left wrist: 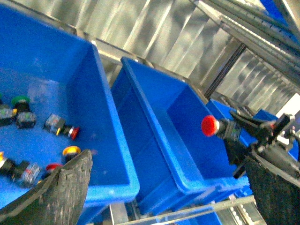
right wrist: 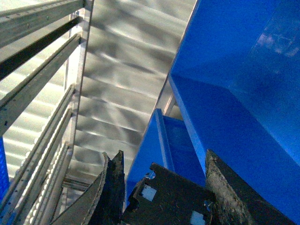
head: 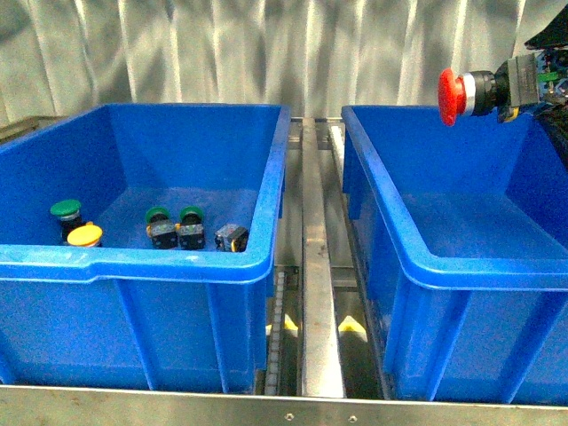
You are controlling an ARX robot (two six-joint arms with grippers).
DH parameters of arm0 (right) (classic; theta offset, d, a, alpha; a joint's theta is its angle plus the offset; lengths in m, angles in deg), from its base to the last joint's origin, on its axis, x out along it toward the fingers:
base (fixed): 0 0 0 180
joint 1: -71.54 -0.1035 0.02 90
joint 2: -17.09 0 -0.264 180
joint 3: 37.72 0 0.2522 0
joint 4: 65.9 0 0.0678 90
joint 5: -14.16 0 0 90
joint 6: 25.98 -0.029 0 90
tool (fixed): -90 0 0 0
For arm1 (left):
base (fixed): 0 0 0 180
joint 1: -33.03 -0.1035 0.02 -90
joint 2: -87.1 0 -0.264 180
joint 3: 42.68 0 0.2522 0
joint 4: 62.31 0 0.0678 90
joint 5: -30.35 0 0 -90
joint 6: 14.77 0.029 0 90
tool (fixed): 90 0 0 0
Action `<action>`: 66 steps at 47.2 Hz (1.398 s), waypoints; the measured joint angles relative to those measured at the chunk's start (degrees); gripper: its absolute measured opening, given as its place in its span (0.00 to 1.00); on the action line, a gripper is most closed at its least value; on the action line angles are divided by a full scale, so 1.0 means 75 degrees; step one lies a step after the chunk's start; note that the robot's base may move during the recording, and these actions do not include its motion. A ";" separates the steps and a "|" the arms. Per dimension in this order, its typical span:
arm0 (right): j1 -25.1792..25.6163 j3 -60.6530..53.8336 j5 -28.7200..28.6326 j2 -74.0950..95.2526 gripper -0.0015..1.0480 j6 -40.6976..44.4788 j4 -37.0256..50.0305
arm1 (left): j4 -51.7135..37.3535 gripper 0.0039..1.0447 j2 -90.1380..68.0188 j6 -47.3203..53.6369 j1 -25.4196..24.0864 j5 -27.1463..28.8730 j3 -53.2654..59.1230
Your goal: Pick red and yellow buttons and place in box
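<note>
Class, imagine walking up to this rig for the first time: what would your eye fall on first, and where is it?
The glossy red button stands out, held sideways in the air by the right gripper over the right blue bin. Beside that sits the left blue bin, where a yellow button lies near the front wall among green-capped buttons.

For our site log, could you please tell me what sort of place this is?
Probably an industrial parts-sorting station: blue plastic bins, a metal rail frame between them, and corrugated metal sheeting behind.
</note>
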 joint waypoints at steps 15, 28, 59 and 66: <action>-0.0312 0.0079 0.0315 -0.0169 0.38 0.0460 -0.0227 | 0.2702 0.71 0.3984 0.2090 0.1358 0.4893 0.2492; -0.0548 0.0076 0.0539 -0.0323 0.38 0.0720 -0.0323 | 0.2559 0.30 0.4986 0.3579 0.0571 0.4762 0.3669; -0.0968 -0.0236 0.1180 -0.0764 0.38 0.1113 -0.0379 | 0.2964 0.27 0.5353 0.3756 -0.1784 0.2439 0.3669; -0.1011 -0.0373 0.1300 -0.0860 0.38 0.1110 -0.0347 | 0.2964 0.46 0.5353 0.3756 -0.1786 0.2439 0.3669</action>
